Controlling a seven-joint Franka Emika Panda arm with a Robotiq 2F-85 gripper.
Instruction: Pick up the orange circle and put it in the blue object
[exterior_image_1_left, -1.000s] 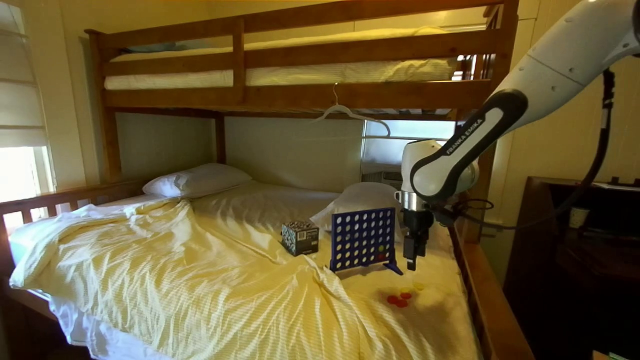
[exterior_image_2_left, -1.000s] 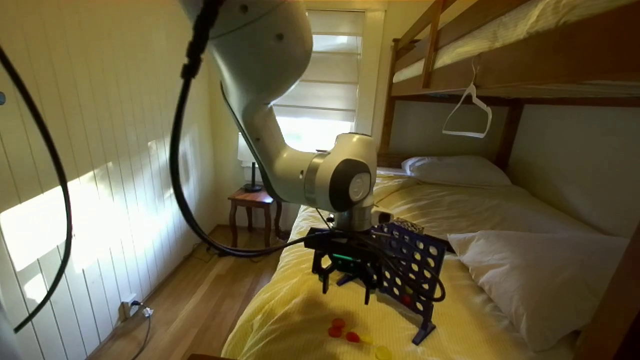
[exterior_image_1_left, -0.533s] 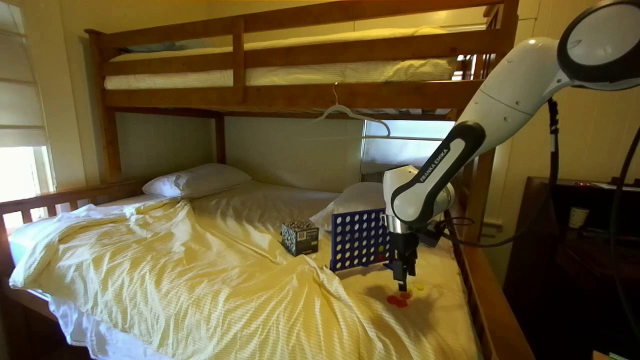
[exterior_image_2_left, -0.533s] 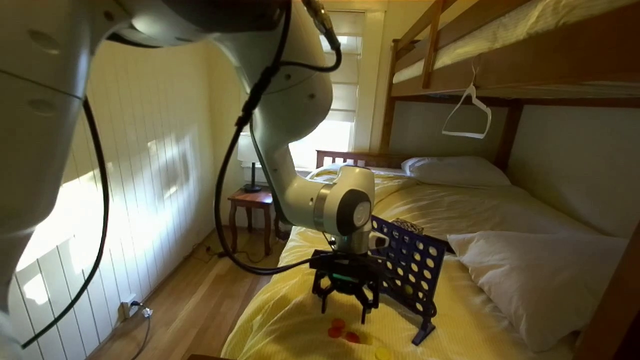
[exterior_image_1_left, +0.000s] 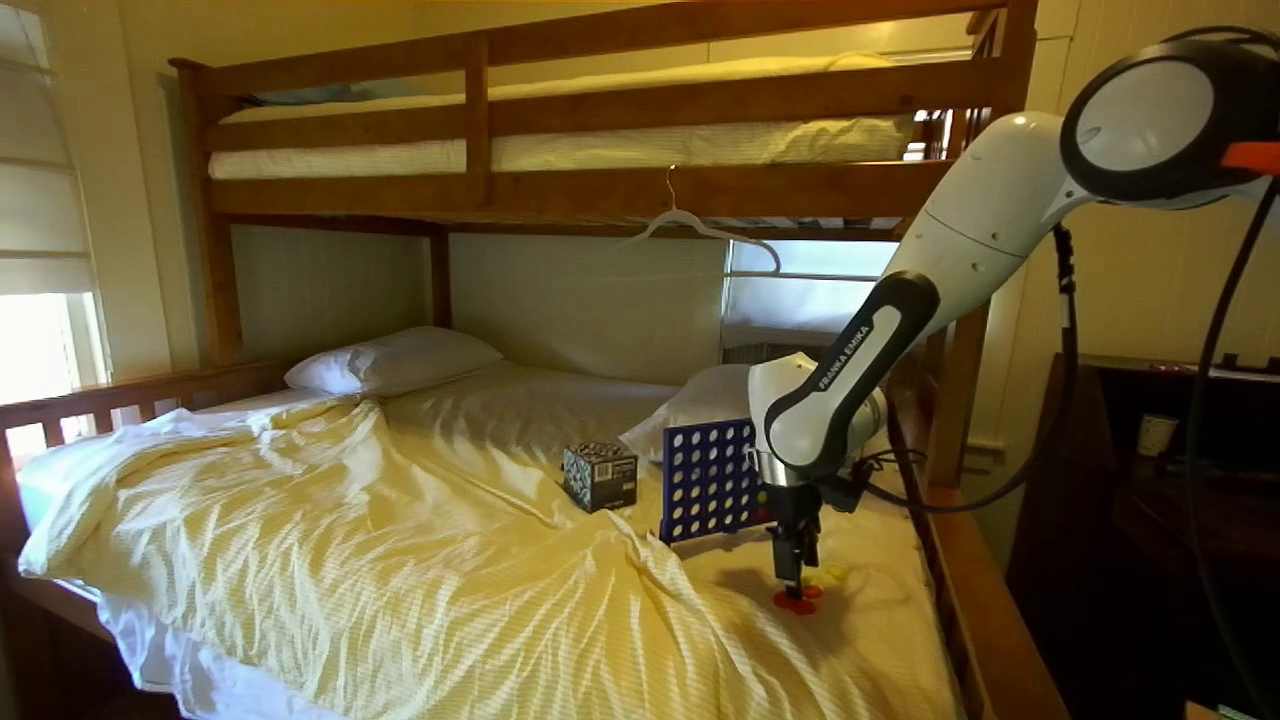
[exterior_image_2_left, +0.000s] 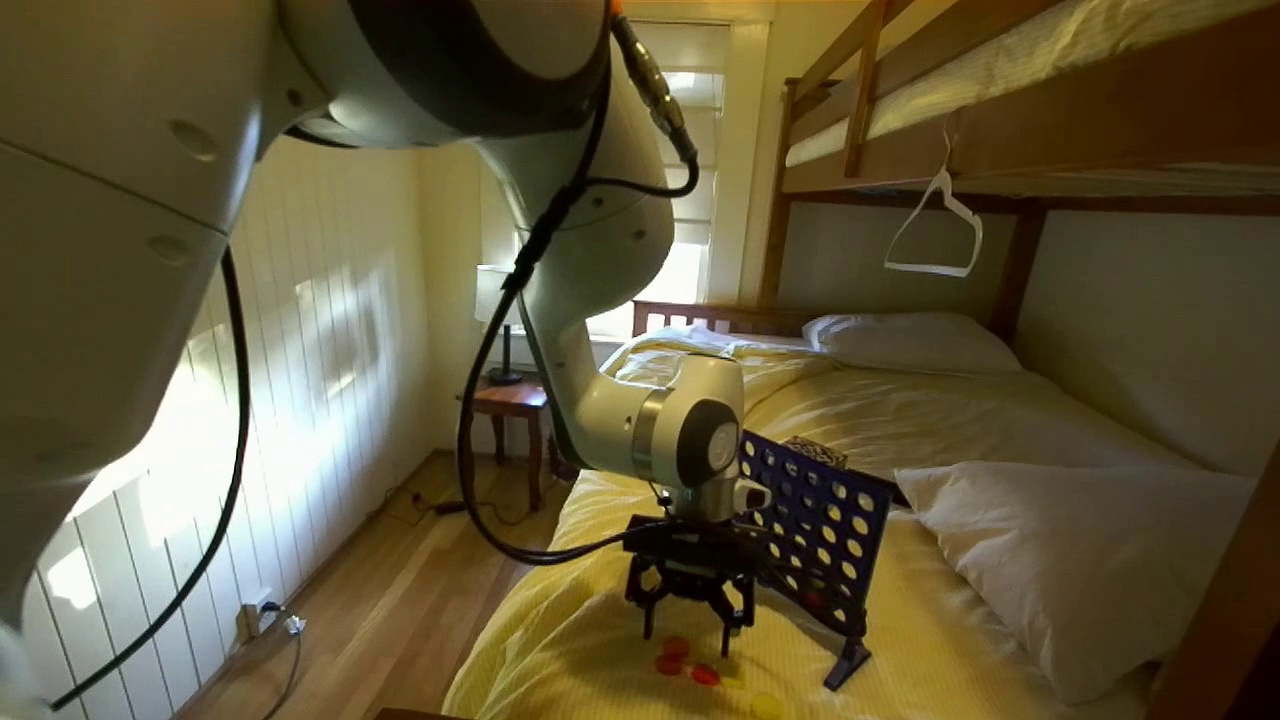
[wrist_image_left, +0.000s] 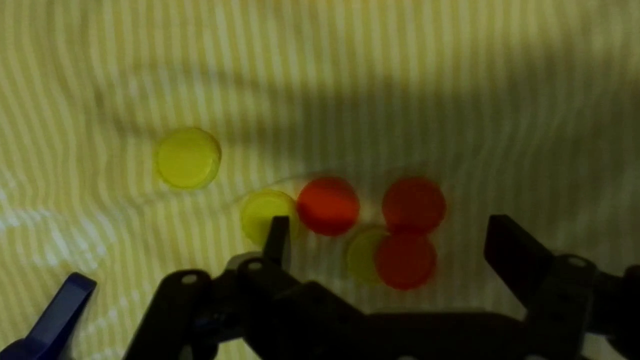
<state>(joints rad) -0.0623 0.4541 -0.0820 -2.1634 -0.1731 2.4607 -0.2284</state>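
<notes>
The gripper (wrist_image_left: 391, 225) is hanging low over the bed (exterior_image_1_left: 480, 580), fingers (wrist_image_left: 510, 245) spread pretty wide. In the wrist view three orange discs (wrist_image_left: 328, 206) are lying there: two touching on the right, one just beside a yellow disc (wrist_image_left: 259, 212). In an exterior view the blue grid (exterior_image_1_left: 704, 474) is standing upright on the left.

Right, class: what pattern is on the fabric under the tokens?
Narrow stripes, yellow and paler; the fabric shows best in the wrist view.

Three flat orange-red circles (wrist_image_left: 328, 206) lie just below my pincer (wrist_image_left: 387, 220), two of them touching; near it I see the dark blue, round-holed grid (exterior_image_1_left: 704, 484) standing upright.
</notes>
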